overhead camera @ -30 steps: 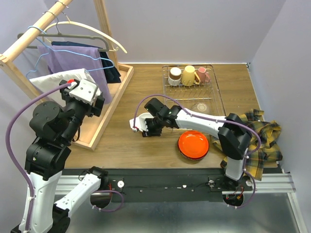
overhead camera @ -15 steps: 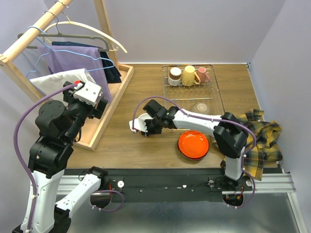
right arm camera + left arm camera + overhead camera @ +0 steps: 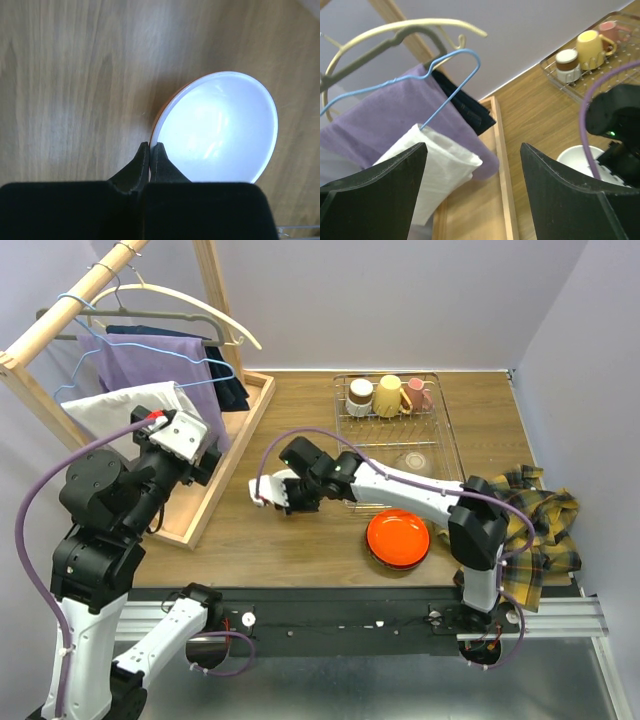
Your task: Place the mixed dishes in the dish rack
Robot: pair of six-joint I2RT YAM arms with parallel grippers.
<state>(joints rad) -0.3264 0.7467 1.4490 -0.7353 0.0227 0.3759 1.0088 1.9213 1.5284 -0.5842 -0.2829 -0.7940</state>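
Observation:
My right gripper [image 3: 284, 497] is shut on the rim of a white bowl [image 3: 266, 487] with an orange-red outside, left of the dish rack [image 3: 443, 434]. In the right wrist view the gripper [image 3: 150, 146] pinches the rim of the bowl [image 3: 220, 130] over bare wood. The silver wire rack holds a cream mug [image 3: 360, 395], a yellow mug [image 3: 388, 394] and a pink mug [image 3: 421, 394] at its far end. An orange-red bowl [image 3: 398, 537] sits on the table in front of the rack. My left gripper [image 3: 472, 200] is open and empty, raised over the wooden tray.
A wooden clothes-rack tray [image 3: 232, 455] with hangers and purple, dark and white cloths [image 3: 150, 365] fills the left side. A plaid cloth [image 3: 548, 525] lies at the right edge. A round item [image 3: 414, 460] lies low in the rack's near half.
My right gripper has closed on the white bowl. My left arm has shifted slightly and stays open.

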